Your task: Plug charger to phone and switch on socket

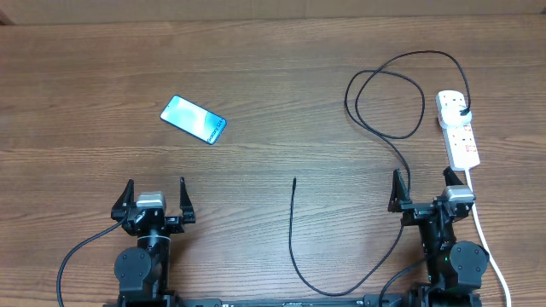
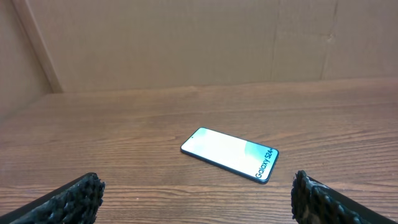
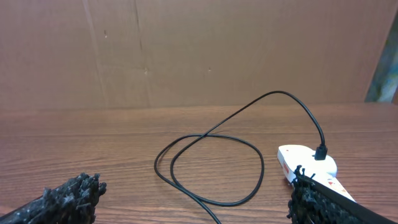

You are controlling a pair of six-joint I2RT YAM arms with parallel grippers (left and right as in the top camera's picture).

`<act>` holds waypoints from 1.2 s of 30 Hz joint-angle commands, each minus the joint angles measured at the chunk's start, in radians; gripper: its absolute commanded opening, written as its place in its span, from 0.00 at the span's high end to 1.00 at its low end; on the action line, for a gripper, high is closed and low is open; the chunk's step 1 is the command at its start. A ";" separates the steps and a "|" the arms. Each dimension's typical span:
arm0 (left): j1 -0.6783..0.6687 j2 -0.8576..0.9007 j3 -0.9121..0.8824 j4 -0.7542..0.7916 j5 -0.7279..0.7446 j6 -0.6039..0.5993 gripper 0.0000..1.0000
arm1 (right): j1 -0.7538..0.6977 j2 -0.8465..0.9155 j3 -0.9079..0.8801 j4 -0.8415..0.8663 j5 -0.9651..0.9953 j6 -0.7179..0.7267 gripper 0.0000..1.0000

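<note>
Overhead: I found the phone (image 1: 194,119) lying screen-up on the bench (image 1: 256,68), left of centre. The charger (image 1: 292,230) was plugged into the socket (image 1: 458,128) at far right, with its free tip lying mid-bench. The left pincer (image 1: 155,186) and right pincer (image 1: 422,177) stood spread wide, holding nothing.

Left wrist: the phone (image 2: 229,154), marked Galaxy S24, lay ahead, untouched.

Right wrist: the charger (image 3: 211,140) looped ahead, with the socket (image 3: 308,163) at right.

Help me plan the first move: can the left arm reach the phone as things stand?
Probably yes: the phone lies ahead of the left gripper, jaws open, with only bare table between.
</note>
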 commanded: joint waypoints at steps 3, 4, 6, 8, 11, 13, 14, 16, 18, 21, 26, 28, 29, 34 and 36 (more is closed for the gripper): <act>0.007 -0.006 -0.003 0.001 0.006 0.016 0.00 | -0.001 -0.012 -0.013 0.006 0.005 0.002 0.00; 0.007 -0.006 -0.003 0.001 0.006 0.016 0.00 | -0.001 -0.012 -0.013 0.006 0.005 0.002 0.00; 0.007 -0.006 -0.003 0.001 0.006 0.016 0.00 | -0.001 -0.012 -0.013 0.006 0.005 0.002 0.00; 0.007 -0.006 -0.003 0.001 0.006 0.016 0.00 | -0.001 -0.012 -0.013 0.006 0.005 0.002 0.00; 0.007 -0.006 -0.003 0.001 0.006 0.016 0.00 | -0.001 -0.012 -0.013 0.006 0.005 0.002 0.00; 0.007 -0.006 -0.003 0.001 0.006 0.016 0.01 | -0.001 -0.012 -0.013 0.006 0.005 0.002 0.00; 0.007 -0.006 -0.003 0.001 0.006 0.016 0.00 | -0.001 -0.012 -0.013 0.006 0.005 0.002 0.00; 0.007 -0.006 -0.003 0.001 0.006 0.016 0.00 | -0.001 -0.012 -0.013 0.006 0.005 0.002 0.00; 0.007 -0.006 -0.003 0.001 0.006 0.016 0.00 | -0.001 -0.012 -0.013 0.005 0.005 0.002 0.00; 0.007 -0.006 -0.003 0.001 0.006 0.016 0.00 | -0.001 -0.012 -0.013 0.006 0.005 0.002 0.00; 0.007 -0.006 -0.003 0.001 0.007 0.015 0.00 | -0.001 -0.012 -0.013 0.006 0.005 0.002 0.00; 0.007 -0.006 -0.003 0.002 0.008 0.015 0.00 | -0.001 -0.012 -0.013 0.006 0.005 0.002 0.00; 0.007 -0.006 -0.003 0.002 0.008 0.015 0.01 | -0.001 -0.012 -0.013 0.006 0.005 0.002 0.00; 0.007 -0.006 -0.003 0.013 0.008 0.015 0.01 | -0.001 -0.012 -0.013 0.006 0.005 0.002 0.00; 0.007 -0.006 -0.003 0.015 0.008 0.015 0.00 | -0.001 -0.012 -0.013 0.006 0.005 0.002 0.00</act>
